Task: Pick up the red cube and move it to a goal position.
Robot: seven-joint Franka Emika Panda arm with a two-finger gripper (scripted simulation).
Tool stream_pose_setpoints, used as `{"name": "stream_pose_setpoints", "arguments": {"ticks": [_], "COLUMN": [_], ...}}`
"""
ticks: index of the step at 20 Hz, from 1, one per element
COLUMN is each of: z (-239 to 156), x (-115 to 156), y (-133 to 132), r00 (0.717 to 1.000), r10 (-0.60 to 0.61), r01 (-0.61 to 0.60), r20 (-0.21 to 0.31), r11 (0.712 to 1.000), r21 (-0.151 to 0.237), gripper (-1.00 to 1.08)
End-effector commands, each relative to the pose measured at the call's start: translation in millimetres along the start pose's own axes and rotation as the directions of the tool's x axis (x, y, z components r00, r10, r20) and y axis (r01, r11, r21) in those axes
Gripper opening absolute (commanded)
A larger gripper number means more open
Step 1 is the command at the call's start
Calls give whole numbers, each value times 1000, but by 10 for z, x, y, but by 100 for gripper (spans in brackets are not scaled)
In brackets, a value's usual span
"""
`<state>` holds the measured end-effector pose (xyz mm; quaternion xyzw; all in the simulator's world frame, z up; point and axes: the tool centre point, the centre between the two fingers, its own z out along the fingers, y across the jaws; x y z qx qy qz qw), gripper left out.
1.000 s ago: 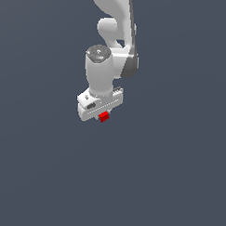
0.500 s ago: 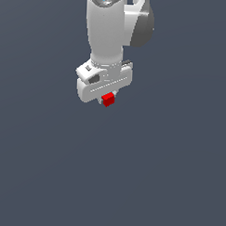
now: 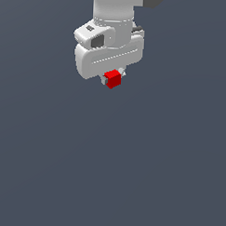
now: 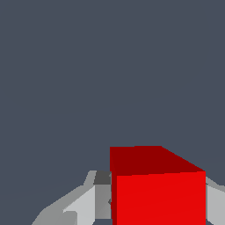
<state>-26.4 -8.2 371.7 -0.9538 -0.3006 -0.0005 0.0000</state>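
1. The claw (image 3: 113, 78) is closed on the red cube (image 3: 113, 79), which sits between its fingertips and pokes out just below the white claw body in the exterior view.
2. In the wrist view the red cube (image 4: 158, 189) fills the near field, with a grey finger (image 4: 88, 202) pressed against one side and a sliver of the other finger against the opposite side. The grip looks square rather than on a corner.
3. Compared with a second ago, the claw and cube sit higher in the exterior view and appear larger, so the arm has lifted and carried the load toward the camera.
4. Half a second ago the cube hung at the same spot under the claw, so it has not slipped.
5. I judge the pick finished and the carry under way.
6. No goal marker shows in either view, so how far remains cannot be told.
7. Nothing else appears around the claw but plain grey background.
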Motion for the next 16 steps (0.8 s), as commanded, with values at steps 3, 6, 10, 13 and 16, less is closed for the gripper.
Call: {"name": "stream_pose_setpoints", "arguments": {"ticks": [3, 6, 10, 13, 16], "z": [-276, -394, -478, -490, -475], "x": [47, 69, 89, 95, 95], "y": [-24, -30, -35, -33, -30], "r00": [1000, 1000, 1000, 1000, 1000], "r10": [1, 2, 2, 2, 2], "r01": [-1, -2, -2, -2, -2], "r20": [1, 1, 1, 1, 1], "r11": [1000, 1000, 1000, 1000, 1000], "r21": [1, 0, 0, 0, 0], "gripper": [-100, -100, -100, -100, -100]}}
